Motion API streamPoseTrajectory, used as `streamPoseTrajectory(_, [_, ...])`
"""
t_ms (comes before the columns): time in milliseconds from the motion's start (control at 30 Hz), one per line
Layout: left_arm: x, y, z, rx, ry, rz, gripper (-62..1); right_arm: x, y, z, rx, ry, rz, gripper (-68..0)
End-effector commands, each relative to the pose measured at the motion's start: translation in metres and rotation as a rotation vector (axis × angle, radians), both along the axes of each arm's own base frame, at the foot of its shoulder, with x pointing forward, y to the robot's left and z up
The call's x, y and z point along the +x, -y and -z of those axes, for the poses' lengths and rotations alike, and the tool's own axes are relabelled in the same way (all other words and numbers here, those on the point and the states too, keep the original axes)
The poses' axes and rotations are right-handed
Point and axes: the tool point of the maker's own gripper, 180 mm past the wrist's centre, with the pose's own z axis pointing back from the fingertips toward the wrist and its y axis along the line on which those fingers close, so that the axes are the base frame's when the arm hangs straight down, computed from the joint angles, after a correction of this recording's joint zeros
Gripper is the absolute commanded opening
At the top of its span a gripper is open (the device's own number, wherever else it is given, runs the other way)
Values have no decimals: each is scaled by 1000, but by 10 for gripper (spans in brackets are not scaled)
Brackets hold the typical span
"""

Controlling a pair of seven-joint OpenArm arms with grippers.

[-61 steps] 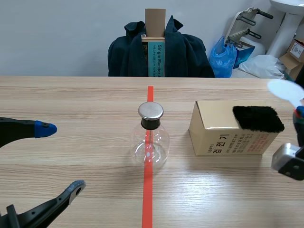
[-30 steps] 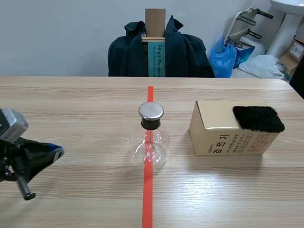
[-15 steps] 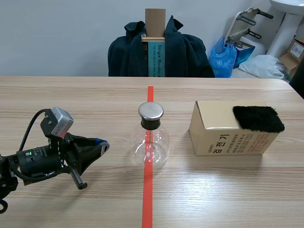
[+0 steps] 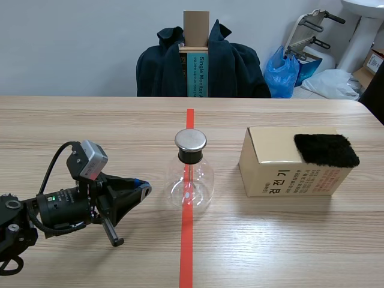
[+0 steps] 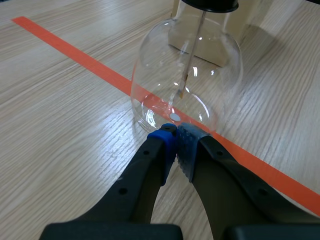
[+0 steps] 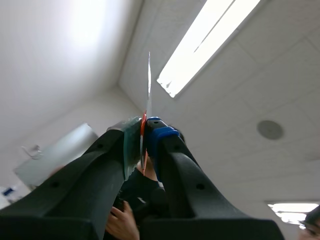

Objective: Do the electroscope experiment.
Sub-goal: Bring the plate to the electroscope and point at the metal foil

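We find the electroscope flask (image 4: 189, 180) upright at table centre. The left gripper (image 4: 143, 189), fingers pressed together and empty, sits just beside it at 8 o'clock. The right gripper (image 6: 142, 131) clamps a thin sheet (image 6: 149, 85).

We've got the flask (image 4: 189, 180) on the tape line (image 4: 186, 252), box (image 4: 282, 168) right of it with a fur pad (image 4: 326, 150) on top, left gripper (image 4: 143, 190) just left of the flask, thin sheet (image 6: 148, 85) in the right gripper (image 6: 143, 136).
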Motion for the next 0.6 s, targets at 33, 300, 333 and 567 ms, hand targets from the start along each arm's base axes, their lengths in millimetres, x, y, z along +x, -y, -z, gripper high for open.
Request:
streamPoseTrajectory(33, [8, 3, -13, -25, 44, -11, -581, 8, -23, 13, -28, -34, -44, -667])
streamPoseTrajectory(300, [11, 0, -13, -11, 59, -32, -581, 22, -101, 96, -106, -265, -185, -667])
streamPoseTrajectory(333, [11, 0, -13, -11, 59, -32, -581, 23, -108, 108, -122, -295, -193, -667])
streamPoseTrajectory(567, [11, 0, -13, -12, 59, -32, -581, 22, -137, 189, -232, -484, -241, -667])
